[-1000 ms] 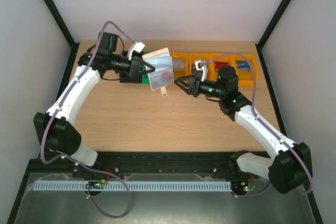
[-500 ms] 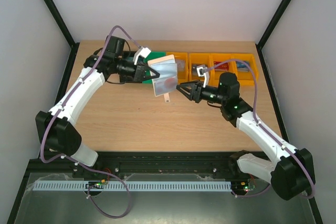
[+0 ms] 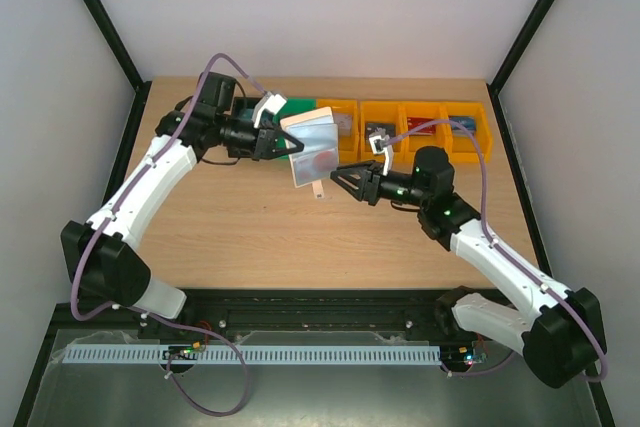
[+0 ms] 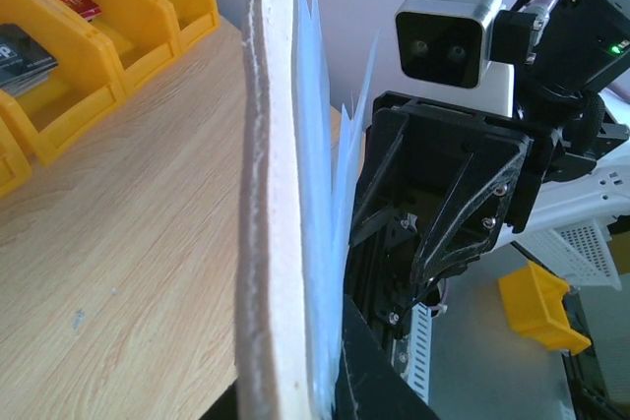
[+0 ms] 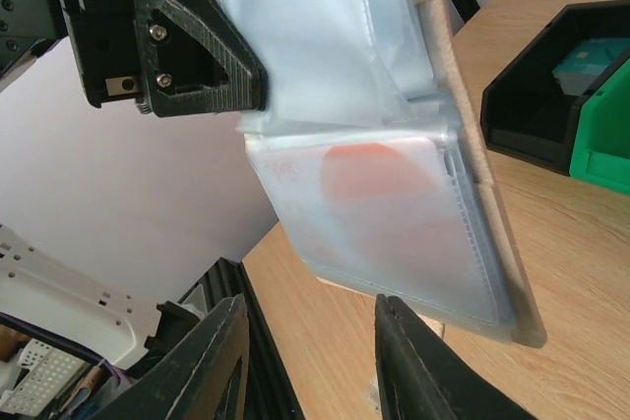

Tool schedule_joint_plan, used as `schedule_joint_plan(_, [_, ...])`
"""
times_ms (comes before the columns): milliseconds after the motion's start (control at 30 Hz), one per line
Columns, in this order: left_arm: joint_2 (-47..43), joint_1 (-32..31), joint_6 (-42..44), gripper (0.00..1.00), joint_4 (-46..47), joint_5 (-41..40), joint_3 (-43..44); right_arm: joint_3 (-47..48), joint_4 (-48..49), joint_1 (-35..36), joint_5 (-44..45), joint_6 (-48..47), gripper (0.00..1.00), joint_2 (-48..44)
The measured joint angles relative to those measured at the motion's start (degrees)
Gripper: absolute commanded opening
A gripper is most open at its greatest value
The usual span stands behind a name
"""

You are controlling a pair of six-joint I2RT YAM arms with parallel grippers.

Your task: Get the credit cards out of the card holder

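Being presented just ahead of the right gripper (image 3: pixel 336 179), whose fingers are being held part-spread on nothing: the card holder (image 3: pixel 310 147), hanging open in the air. One white-and-red credit card (image 5: pixel 379 184) is being carried in the sleeve facing those fingertips, not yet drawn. Beyond, the holder's upper part is being pinched by the closed left gripper (image 3: pixel 283 137). Farthest off, loose cards (image 3: pixel 420 126) are lying in yellow bins (image 3: pixel 478 152), so extraction is being judged mostly done.
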Motion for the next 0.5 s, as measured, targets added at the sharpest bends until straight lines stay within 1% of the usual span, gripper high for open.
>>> schedule_joint_plan(500, [-0.5,0.0,-1.2,0.02,1.2,0.2,-1.6,-1.0,2.2,0.3,1.7,2.4,0.34,-0.6])
